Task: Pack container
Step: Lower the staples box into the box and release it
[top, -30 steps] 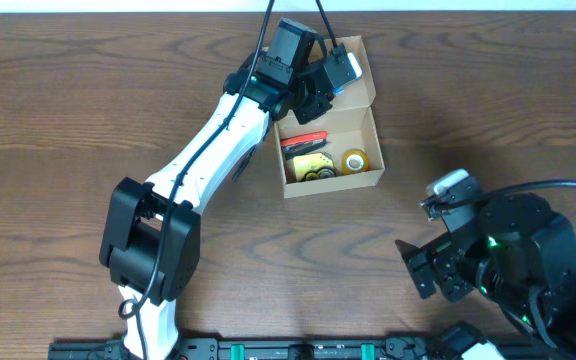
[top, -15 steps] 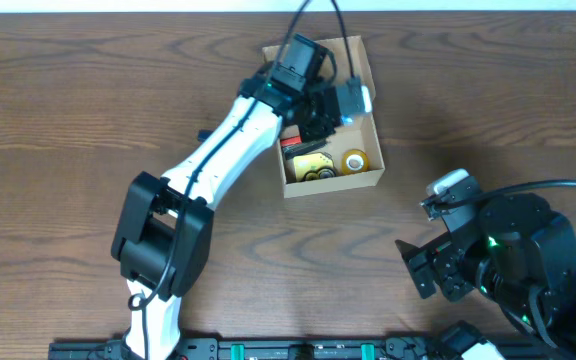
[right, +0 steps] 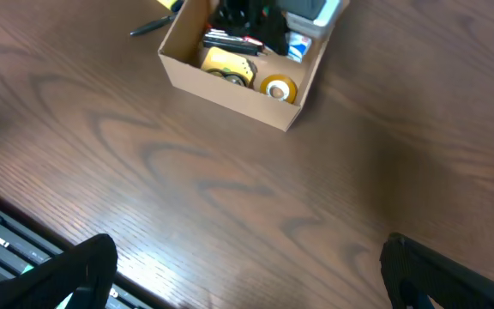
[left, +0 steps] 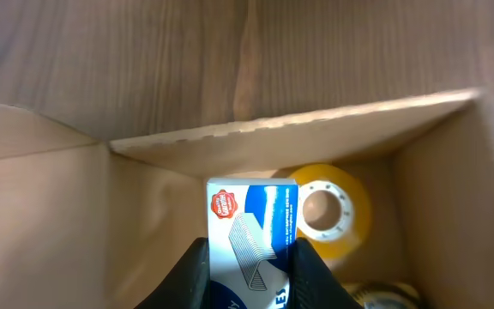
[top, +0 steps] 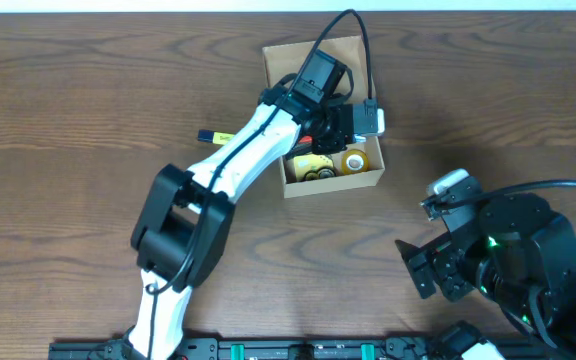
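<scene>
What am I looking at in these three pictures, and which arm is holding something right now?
Two robot arms work at a brown wooden table. One picture looks straight down from above; the other two come from a camera on each wrist. The white left arm reaches into the open tan cardboard box, its jaws shut on a small blue-and-white staple packet. Its wrist view shows that packet close up, above a yellow tape roll lying in the box. The dark right arm sits apart at the table's near right, jaws open and empty; its camera looks across at the box.
</scene>
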Available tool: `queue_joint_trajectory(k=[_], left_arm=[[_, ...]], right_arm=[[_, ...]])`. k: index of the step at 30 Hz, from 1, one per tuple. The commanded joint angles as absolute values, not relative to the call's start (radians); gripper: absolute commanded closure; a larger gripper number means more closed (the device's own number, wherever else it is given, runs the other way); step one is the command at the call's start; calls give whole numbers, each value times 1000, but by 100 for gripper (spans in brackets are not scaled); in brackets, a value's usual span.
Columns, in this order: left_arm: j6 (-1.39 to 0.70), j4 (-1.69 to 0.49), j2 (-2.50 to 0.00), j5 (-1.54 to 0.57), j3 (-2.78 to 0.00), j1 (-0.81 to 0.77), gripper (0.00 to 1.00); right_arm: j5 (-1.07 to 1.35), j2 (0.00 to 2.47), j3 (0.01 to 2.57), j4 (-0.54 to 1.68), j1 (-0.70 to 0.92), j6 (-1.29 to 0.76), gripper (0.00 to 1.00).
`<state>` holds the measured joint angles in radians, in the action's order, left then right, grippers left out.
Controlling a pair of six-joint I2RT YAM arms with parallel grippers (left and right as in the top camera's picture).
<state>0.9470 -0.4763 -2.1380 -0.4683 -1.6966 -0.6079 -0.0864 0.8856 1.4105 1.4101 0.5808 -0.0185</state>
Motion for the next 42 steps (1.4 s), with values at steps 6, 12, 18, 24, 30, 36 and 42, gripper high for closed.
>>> queue_joint_trajectory(k=[6,12,18,24,30,36,42], left_arm=[[833,-356,-2193,-435,-1718,-610,94],[830,-358,-2193,-416,-1718,-610,94],[830,-358,-2193,-416,-1718,-610,67],[829,-357,-2193,-419,-1718,-610,55],[828,-352,-2193,-419,-1718,-610,54],[725,-332,-2180,-419,-1718,-610,55],[680,-348,-2091,-415,-1718,-609,55]], right_arm=[[-97,884,1411,1410,564,-33,1],[-97,884,1411,1410,564,-32,1],[-97,884,1411,1410,564,-32,1],[-97,884,1411,1410,564,-33,1],[-97,884,1411,1410,564,-32,1],[-97,884,1411,1410,564,-32,1],[-97,884,1411,1410,564,-32,1]])
